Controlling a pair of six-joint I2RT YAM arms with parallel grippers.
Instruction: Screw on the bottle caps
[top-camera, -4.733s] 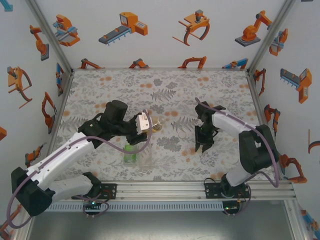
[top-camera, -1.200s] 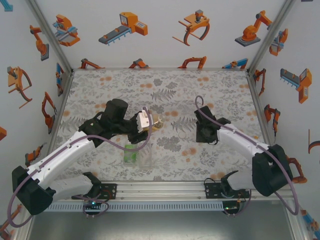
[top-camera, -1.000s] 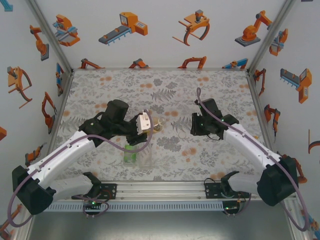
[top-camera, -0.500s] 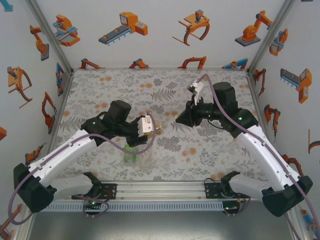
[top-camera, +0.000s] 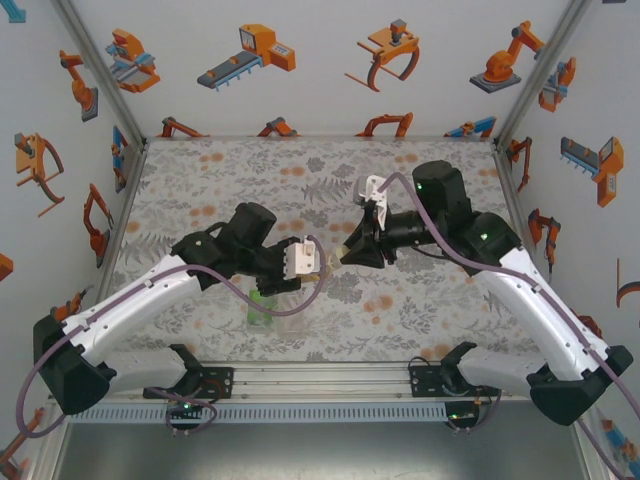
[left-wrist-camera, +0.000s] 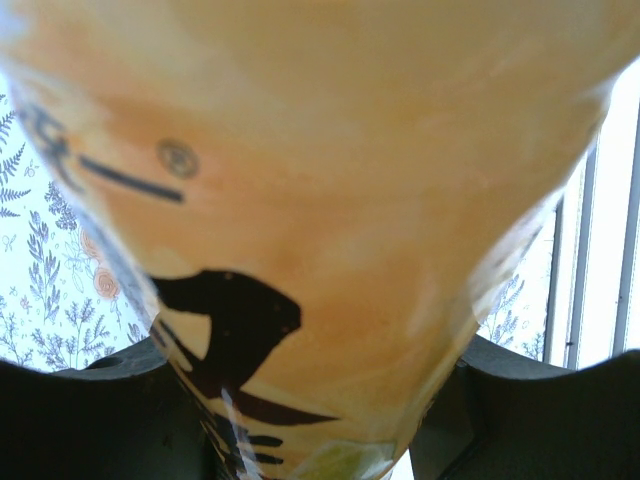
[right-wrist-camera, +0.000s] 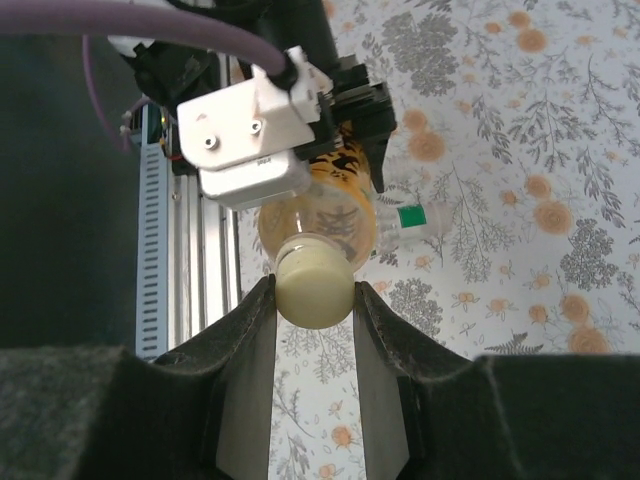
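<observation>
Two claws are at work, and both are clamped. The right gripper (right-wrist-camera: 314, 292) has its dark fingers (right-wrist-camera: 247, 330) pressed against either side of the yellowish cap (right-wrist-camera: 314, 285). That cap sits at the mouth end of the amber bottle (right-wrist-camera: 327, 215), touching its neck; whether the thread has caught cannot be told. The bottle is steeply tilted in the air, mouth toward the right gripper. Its body is pinched by the left gripper (left-wrist-camera: 310, 420), whose two dark fingers (left-wrist-camera: 90, 410) close against the yellow label with its dark characters. From above, the left gripper (top-camera: 316, 263) and right gripper (top-camera: 348, 255) meet nose to nose at the amber bottle (top-camera: 327, 261), over the middle of the floral table (top-camera: 430, 310). Just behind the bottle's body, toward the left arm, rides a white camera housing (right-wrist-camera: 250, 130). Below the amber bottle and a little toward the near edge, a green-tinted bottle (top-camera: 262, 308) stands on the table, apart from both claws. Beside the amber bottle in the right wrist view, a small green patch (right-wrist-camera: 410, 217) shows on something clear; what it is cannot be told.
</observation>
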